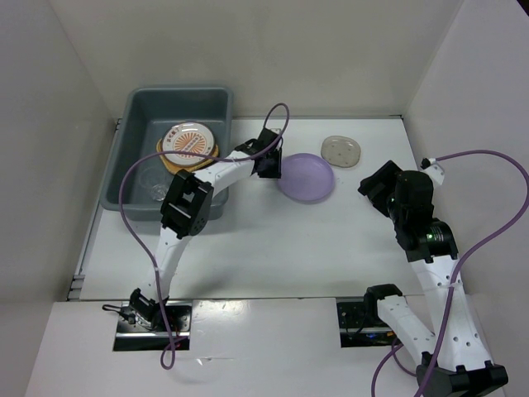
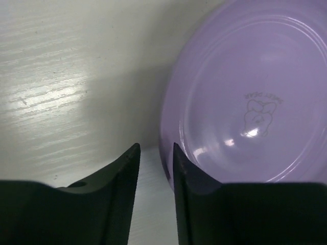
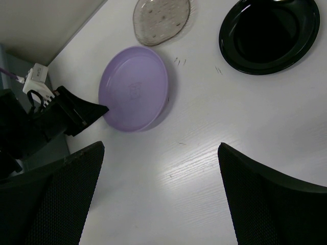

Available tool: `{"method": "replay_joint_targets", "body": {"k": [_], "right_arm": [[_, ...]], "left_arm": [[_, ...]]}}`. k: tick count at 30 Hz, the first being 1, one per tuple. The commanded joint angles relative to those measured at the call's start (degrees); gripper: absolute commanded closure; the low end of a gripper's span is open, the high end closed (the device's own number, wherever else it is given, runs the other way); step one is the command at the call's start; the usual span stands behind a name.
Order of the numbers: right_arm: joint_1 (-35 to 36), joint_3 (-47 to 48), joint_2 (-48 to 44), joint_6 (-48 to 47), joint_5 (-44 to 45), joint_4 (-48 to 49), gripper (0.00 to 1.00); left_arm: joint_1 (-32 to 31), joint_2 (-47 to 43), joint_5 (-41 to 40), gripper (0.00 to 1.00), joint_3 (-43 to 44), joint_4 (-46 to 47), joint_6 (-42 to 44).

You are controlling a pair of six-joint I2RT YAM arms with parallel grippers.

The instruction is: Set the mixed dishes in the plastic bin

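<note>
Lavender plastic, by the look of it: the plate lies flat on the surface, just right of the bin. It should be light, stiff and hard to break. Its glossy face looks slippery and the shallow rim sits low, so the only real hold is a pinch across the rim, one finger under the lip and one over.

The left pincer stands at the plate's left rim with its jaws narrowed to a slim gap. One finger overlaps the lip, yet bare surface shows in the gap, so the rim is not gripped. The right pincer hangs wide open and empty, near the plate's other side.

A clear dish lies just beyond the plate, apart from it. A black dish lies further right, showing only in the right wrist view.

In the bin, a patterned plate rests on a tan plate, so that spot is taken. The bin's wall must be cleared on the way over. A plate hung by its rim may tip or slide out.
</note>
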Motion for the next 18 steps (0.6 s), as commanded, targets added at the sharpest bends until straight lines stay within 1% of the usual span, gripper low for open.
{"method": "replay_joint_targets", "body": {"k": [1, 2, 3, 5, 6, 8, 10, 11, 12, 14, 18], "right_arm": [[0.5, -0.3, -0.1, -0.1, 0.5, 0.5, 0.03], [0.5, -0.3, -0.1, -0.1, 0.5, 0.5, 0.03], [0.5, -0.3, -0.1, -0.1, 0.5, 0.5, 0.03], [0.5, -0.3, -0.1, -0.1, 0.5, 0.5, 0.03], [0.5, -0.3, -0.1, -0.1, 0.5, 0.5, 0.03], [0.5, -0.3, -0.1, -0.1, 0.5, 0.5, 0.03], [0.5, -0.3, -0.1, -0.1, 0.5, 0.5, 0.03], [0.5, -0.3, -0.1, -0.1, 0.5, 0.5, 0.03], [0.5, -0.3, -0.6, -0.1, 0.5, 0.5, 0.03], [0.5, -0.3, -0.6, -0.1, 0.5, 0.5, 0.03], [0.5, -0.3, -0.6, -0.1, 0.5, 0.5, 0.03]], "left_arm": [[0.1, 0.8, -1.2, 0.62, 2.0, 0.6, 0.6], [0.1, 1.3, -1.2, 0.66, 2.0, 0.6, 0.0], [0.1, 1.3, -0.4, 0.73, 2.0, 0.6, 0.0], [0.1, 2.0, 0.1, 0.76, 2.0, 0.6, -1.1], [0.1, 2.7, 1.8, 0.77, 2.0, 0.6, -1.1], [0.1, 3.2, 3.0, 0.77, 2.5, 0.6, -1.6], [0.1, 4.2, 4.4, 0.82, 2.5, 0.6, -2.2], [0.1, 4.2, 4.5, 0.88, 3.0, 0.6, -2.2], [0.1, 4.8, 4.5, 0.99, 3.8, -0.1, -2.7], [0.1, 4.8, 5.0, 1.00, 4.4, -0.8, -2.7], [0.7, -0.7, 6.0, 1.00, 5.1, -1.3, -3.2]]}}
